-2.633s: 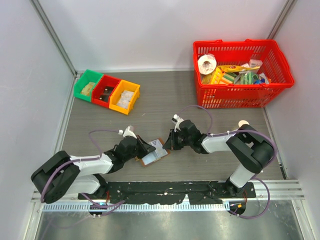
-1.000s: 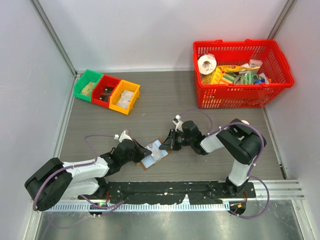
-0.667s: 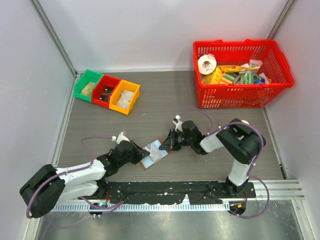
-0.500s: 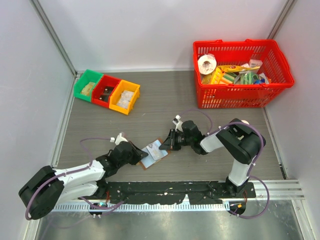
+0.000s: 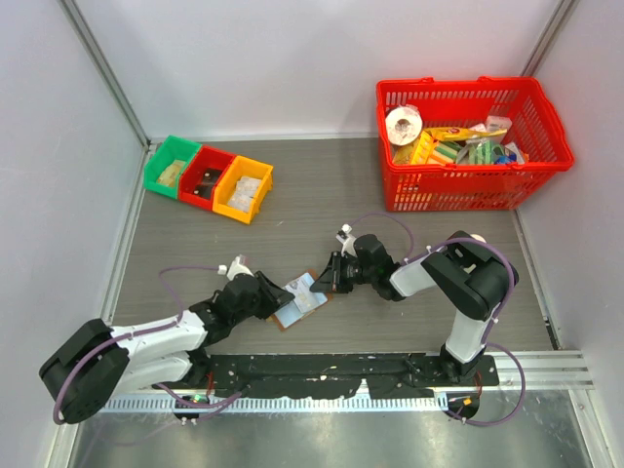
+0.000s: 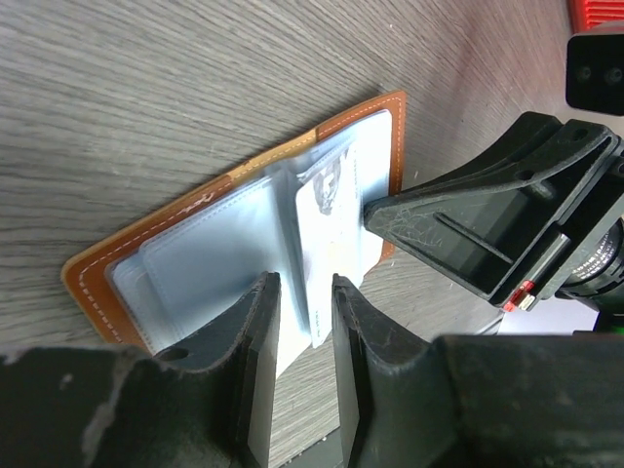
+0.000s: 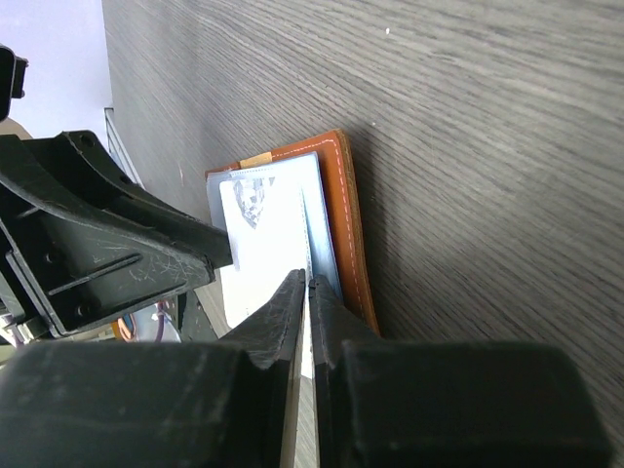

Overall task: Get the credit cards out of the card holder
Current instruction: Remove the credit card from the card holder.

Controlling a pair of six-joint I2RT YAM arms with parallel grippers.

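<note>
1. While my left hand [image 6: 300, 291] reaches in low from the near-left side, its two fingers stand slightly apart, released and gripping nothing. The near edge of a pale card shows in the gap between them.
2. My right hand [image 7: 307, 283] comes in from the opposite side. It is clenched on a thin pale leaf of the card holder [image 6: 210, 258], just inside the brown border. I cannot tell whether that leaf is an empty sleeve or has a card in it.
3. The card holder lies open and flat on the grey desk [image 5: 322, 195], between my two hands and towards the near edge. Its pale blue panels face up, framed by the stitched brown border.
4. One of the credit cards [image 6: 336, 200], whitish with a small printed crest, lies on the half nearer my right hand, just beside the centre fold. Its near end points towards my left fingers.
5. Well away from the holder, a red basket [image 5: 473, 190] of packets stands at the far right of the desk. A row of green, red and yellow bins [image 5: 208, 178] sits at the far left.
</note>
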